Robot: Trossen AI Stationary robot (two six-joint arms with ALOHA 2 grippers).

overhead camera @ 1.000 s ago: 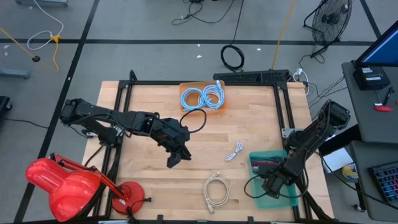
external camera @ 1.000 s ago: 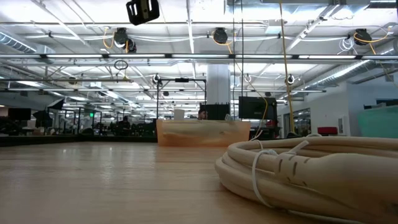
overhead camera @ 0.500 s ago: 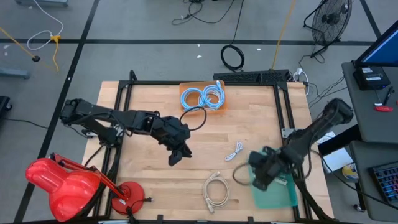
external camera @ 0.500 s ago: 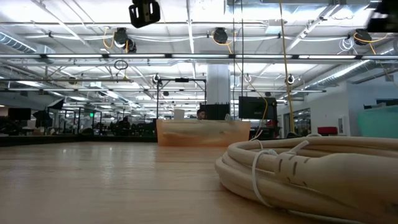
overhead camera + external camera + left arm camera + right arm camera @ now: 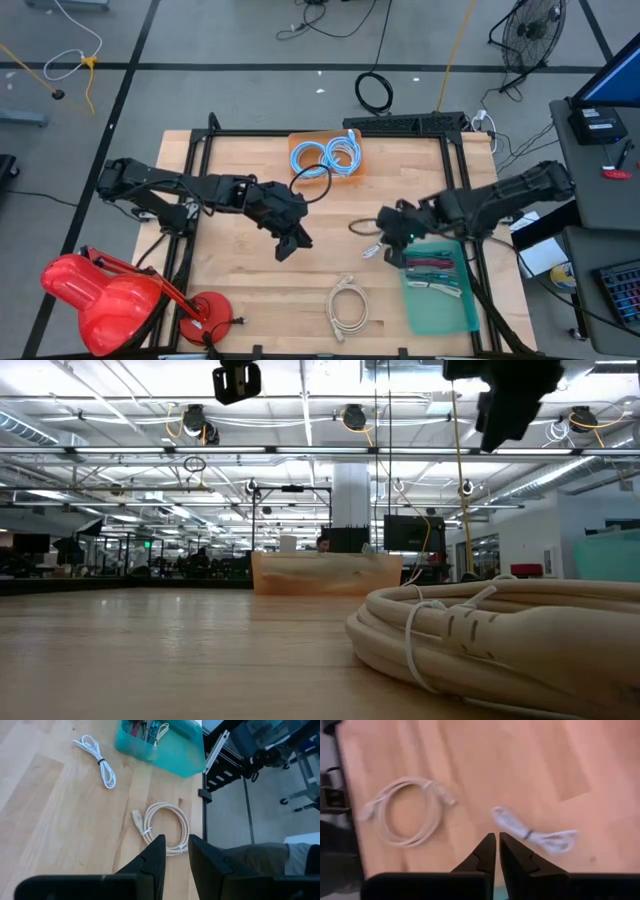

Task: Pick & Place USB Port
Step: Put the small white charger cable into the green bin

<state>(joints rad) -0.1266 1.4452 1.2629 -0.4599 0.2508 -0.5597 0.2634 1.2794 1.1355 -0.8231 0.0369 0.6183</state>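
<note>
Two grippers hang over the table: right gripper (image 5: 388,243), fingers nearly together and empty, above the small white USB cable (image 5: 377,243) to grab it, left gripper (image 5: 290,245) slightly apart, waiting

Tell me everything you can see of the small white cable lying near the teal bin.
The small white cable is thin and glossy, folded into a narrow loose hank and cinched near its middle by a dark tie. It lies flat on the light wooden tabletop, touching nothing else, just off the open teal plastic bin. The cream coiled cable lies apart from it, nearer the table's front edge. The right gripper hangs close above it, fingers nearly together, holding nothing.
</note>
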